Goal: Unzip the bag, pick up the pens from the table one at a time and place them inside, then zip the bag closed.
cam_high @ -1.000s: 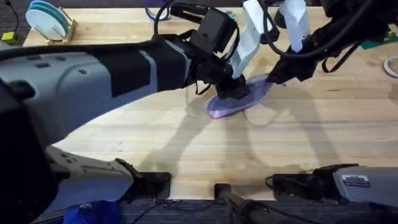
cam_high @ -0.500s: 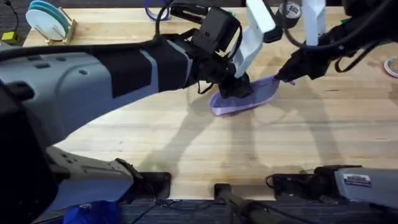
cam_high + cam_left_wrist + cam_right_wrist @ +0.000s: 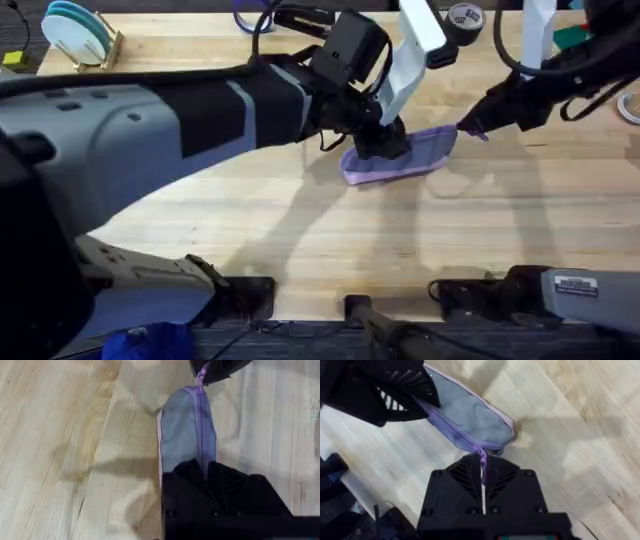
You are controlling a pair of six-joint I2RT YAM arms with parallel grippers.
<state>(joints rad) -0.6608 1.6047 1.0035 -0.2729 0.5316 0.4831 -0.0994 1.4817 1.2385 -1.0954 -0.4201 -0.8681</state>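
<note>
Where the lavender pencil pouch [image 3: 400,157] is held up over the wooden plank table [image 3: 300,230], a little past the middle, its zipper runs lengthwise and looks closed along the stretch that shows, though the ends are hidden under the fingers. At the pouch's left end the left gripper [image 3: 382,142] reaches in at a slant, its black fingers [image 3: 220,480] clenched on the fabric to either side of the zipper line. At the opposite end the right gripper [image 3: 472,127] is pinched on the small purple zipper pull [image 3: 481,455], which sticks out between its fingers just off the pouch's tip. Farther out, a roll of black tape [image 3: 464,16] sits near the table's far edge, and a rack of teal plates [image 3: 80,32] stands at the far left corner.
</note>
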